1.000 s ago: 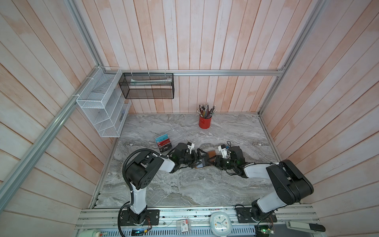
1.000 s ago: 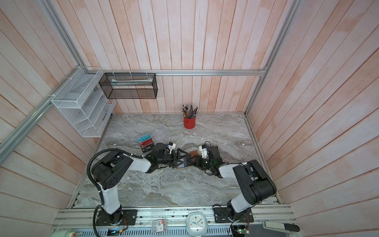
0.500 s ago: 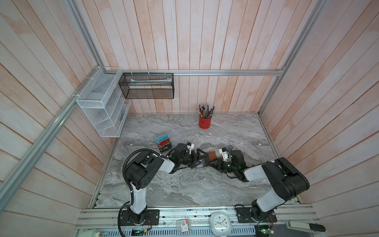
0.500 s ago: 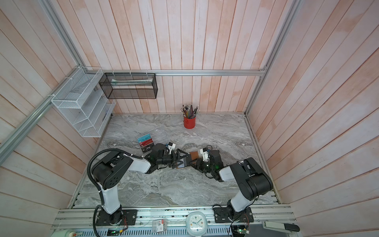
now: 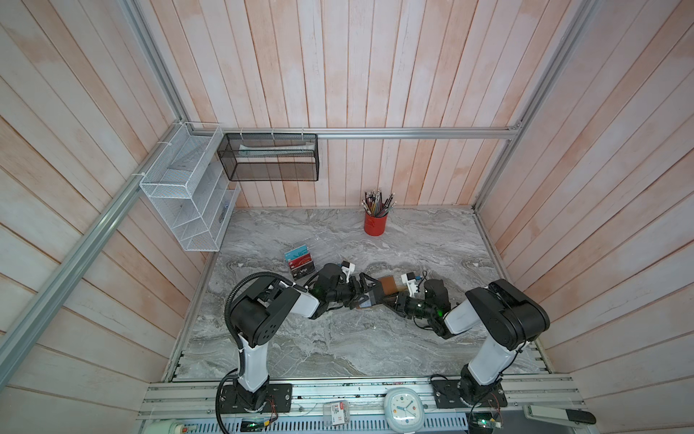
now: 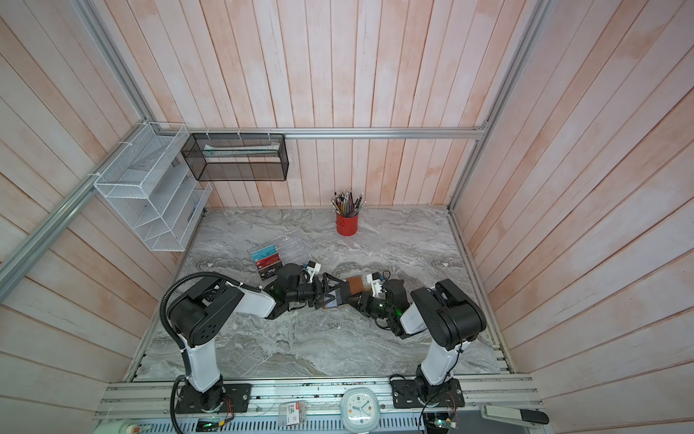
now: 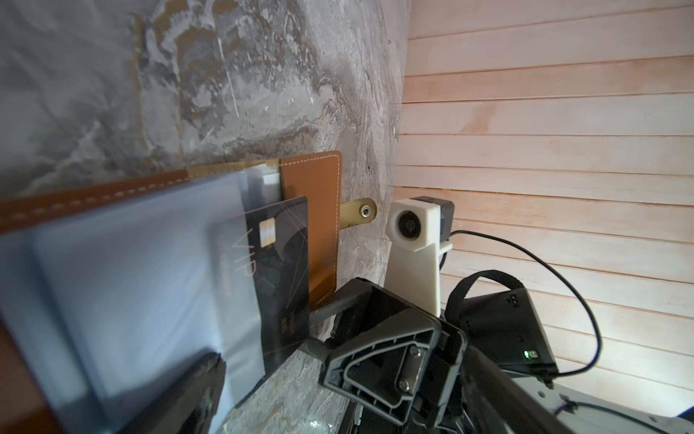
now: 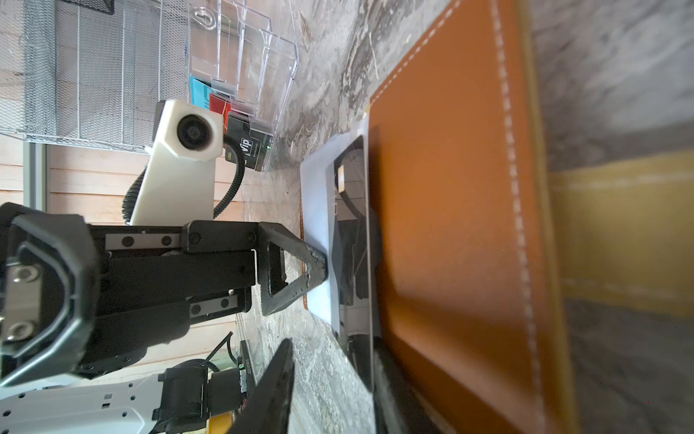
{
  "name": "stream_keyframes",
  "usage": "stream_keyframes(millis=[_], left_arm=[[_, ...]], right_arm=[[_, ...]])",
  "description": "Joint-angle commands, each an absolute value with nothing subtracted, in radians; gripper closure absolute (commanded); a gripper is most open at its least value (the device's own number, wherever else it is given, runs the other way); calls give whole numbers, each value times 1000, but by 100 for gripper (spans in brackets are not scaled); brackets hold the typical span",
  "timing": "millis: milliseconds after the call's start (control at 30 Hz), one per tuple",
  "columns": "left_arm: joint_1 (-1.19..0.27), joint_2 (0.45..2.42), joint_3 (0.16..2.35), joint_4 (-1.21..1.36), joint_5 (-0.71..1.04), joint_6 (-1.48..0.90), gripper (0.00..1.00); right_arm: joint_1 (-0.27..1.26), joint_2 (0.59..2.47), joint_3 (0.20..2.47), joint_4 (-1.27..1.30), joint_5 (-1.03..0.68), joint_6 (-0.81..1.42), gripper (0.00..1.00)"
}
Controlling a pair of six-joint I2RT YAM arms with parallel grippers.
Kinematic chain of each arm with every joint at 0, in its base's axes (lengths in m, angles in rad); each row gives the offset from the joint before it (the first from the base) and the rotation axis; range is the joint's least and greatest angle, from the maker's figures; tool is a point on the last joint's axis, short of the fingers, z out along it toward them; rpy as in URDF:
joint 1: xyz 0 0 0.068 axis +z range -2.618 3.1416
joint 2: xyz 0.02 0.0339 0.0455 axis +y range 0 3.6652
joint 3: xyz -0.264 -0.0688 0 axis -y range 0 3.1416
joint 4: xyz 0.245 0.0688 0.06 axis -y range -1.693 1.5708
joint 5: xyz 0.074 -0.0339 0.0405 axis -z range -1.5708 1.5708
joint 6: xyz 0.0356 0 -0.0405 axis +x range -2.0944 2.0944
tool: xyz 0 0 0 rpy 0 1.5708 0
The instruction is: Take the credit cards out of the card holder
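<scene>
1. Grip: my right gripper [image 8: 332,349] has its fingers partly apart, straddling the free end of the black card [image 7: 278,263]. I see no clamp on it yet.
2. My left gripper [image 5: 369,292] is spread wide and holds nothing. One fingertip [image 8: 317,259] sits at the edge of the plastic sleeve [image 7: 150,263], I judge to pin it so the card can slide out alone.
3. The card holder [image 5: 386,287] lies open and flat between my two arms, with the black card poking out of its sleeve toward my right fingers.
4. I can make out other credit cards in a rack.
5. The table [image 5: 338,338] is grey veined marble. An acrylic rack [image 8: 259,56] with Vip cards [image 5: 300,263] stands just behind my left gripper, and a red pencil cup [image 5: 374,225] stands near the back wall.
6. The walls are pale wood planks. A white wire shelf [image 5: 187,203] and a black mesh basket [image 5: 270,158] hang at the back left corner.
</scene>
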State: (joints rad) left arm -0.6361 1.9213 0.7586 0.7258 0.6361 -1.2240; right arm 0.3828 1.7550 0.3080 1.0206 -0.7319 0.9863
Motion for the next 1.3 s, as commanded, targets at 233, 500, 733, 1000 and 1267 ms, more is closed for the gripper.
stream_keyframes(millis=[233, 500, 733, 1000, 1267], left_arm=[[-629, 1967, 709, 630, 621, -1229, 0], [-624, 1965, 700, 632, 630, -1224, 0], [-614, 1961, 703, 618, 640, -1212, 0], [-610, 1926, 732, 642, 664, -1180, 0], [-608, 1827, 788, 654, 680, -1113, 0]], right_arm=[[379, 1773, 336, 1031, -705, 965, 82], [380, 1759, 363, 942, -691, 901, 100], [378, 1687, 372, 825, -660, 842, 100], [359, 1526, 422, 616, -648, 765, 100], [355, 1399, 559, 332, -713, 636, 100]])
